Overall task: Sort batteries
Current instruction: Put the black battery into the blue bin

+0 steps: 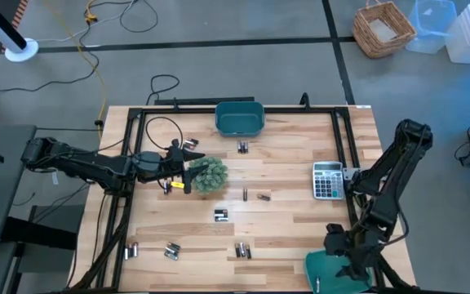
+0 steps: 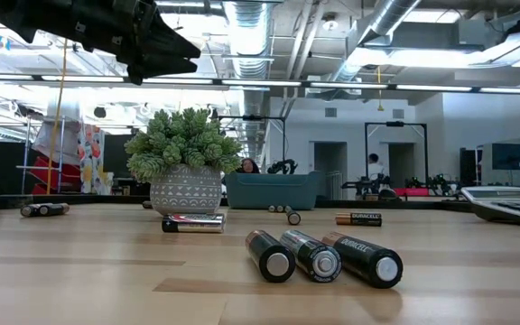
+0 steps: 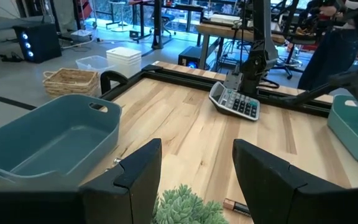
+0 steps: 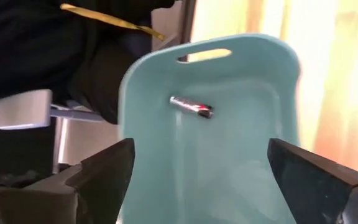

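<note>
The right gripper hovered with jaws wide over the near teal bin; 1 battery lay inside, beyond the fingertips. The left gripper, jaws half open and empty, hung above the potted plant. Other batteries lay scattered on the table.

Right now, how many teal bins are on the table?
2. One teal bin sits at the table's far edge in the middle; the other teal bin is at the near right corner, under the right gripper, holding one battery.
</note>
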You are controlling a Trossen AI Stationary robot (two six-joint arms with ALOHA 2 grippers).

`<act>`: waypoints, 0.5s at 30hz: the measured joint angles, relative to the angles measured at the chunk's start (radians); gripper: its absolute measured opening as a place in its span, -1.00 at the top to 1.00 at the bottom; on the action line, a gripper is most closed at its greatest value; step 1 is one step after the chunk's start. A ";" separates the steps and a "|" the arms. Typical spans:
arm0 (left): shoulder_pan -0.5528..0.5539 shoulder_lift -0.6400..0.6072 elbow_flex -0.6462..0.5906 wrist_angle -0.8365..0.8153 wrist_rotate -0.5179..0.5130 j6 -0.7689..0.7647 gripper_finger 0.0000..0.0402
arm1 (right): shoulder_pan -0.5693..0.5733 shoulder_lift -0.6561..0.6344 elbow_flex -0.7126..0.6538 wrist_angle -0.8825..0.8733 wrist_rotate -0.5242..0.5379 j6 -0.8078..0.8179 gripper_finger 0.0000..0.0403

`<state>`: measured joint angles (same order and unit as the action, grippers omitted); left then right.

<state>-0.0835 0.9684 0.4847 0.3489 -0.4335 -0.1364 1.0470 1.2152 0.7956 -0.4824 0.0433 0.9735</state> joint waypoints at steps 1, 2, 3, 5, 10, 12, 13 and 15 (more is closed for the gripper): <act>0.000 0.000 0.000 0.000 0.000 0.000 0.04 | -0.014 0.000 0.000 -0.010 0.000 -0.014 -0.87; 0.000 0.000 0.000 0.000 0.000 0.000 0.04 | -0.033 0.000 0.000 -0.019 0.001 -0.032 -0.86; 0.000 0.000 0.000 0.000 0.000 0.000 0.04 | -0.055 0.000 0.000 -0.025 0.003 -0.057 -0.86; 0.000 0.000 0.000 0.000 0.000 0.004 0.04 | -0.114 0.000 0.000 -0.022 0.006 -0.115 -0.86; 0.000 0.000 0.000 0.001 -0.001 0.025 0.04 | -0.301 0.000 0.044 -0.091 0.011 -0.289 -0.85; 0.000 0.000 0.000 0.001 -0.001 0.038 0.04 | -0.378 0.000 0.071 -0.114 0.022 -0.370 -0.85; 0.000 0.000 0.000 0.001 -0.001 0.045 0.04 | -0.416 0.000 0.080 -0.115 0.039 -0.408 -0.85; 0.000 0.000 0.000 0.001 -0.001 0.065 0.04 | -0.494 0.000 0.091 -0.098 0.073 -0.481 -0.85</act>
<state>-0.0837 0.9684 0.4845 0.3496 -0.4341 -0.0717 0.5529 1.2148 0.8867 -0.5803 0.1159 0.4921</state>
